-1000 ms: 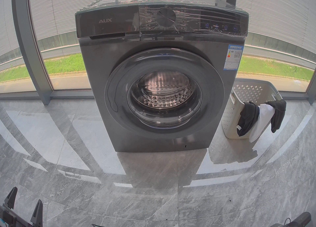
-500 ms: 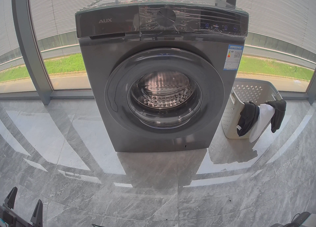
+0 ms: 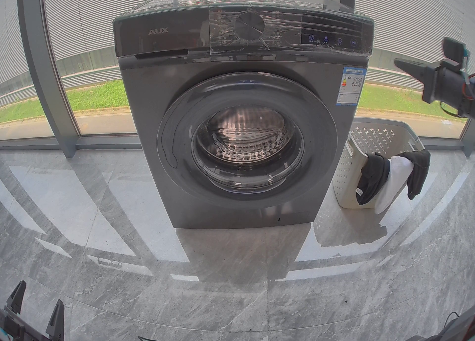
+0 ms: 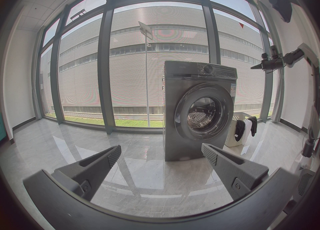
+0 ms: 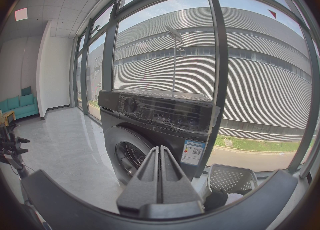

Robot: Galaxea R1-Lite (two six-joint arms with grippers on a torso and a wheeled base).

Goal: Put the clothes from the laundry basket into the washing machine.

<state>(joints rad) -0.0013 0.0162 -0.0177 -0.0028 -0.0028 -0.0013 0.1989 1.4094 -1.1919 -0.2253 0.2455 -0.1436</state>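
- Grey veined stone floor [image 3: 99,238] runs up to a wall of tall windows.
- Dark grey front-loading washing machine [image 3: 148,109] stands on the floor in front of the windows, its round glass door [image 3: 247,146] shut and its control panel wrapped in clear film.
- Teal sofa [image 5: 18,105] sits against a far wall in the right wrist view.
- White perforated plastic laundry basket [image 3: 349,179] stands on the floor just beside the machine, on the robot's right.
- Two black garments and one white garment, the clothes [image 3: 396,179], hang over the basket's front rim; the right wrist view shows the basket only at its lower right.
- Right tool [image 5: 159,149] is held high, above the basket and level with the machine's top. The head view gives it side-on; its own wrist view shows the fingers pressed together with nothing between them.
- Left tool [image 3: 37,302] hangs low, well apart from the machine, fingers spread wide and empty.
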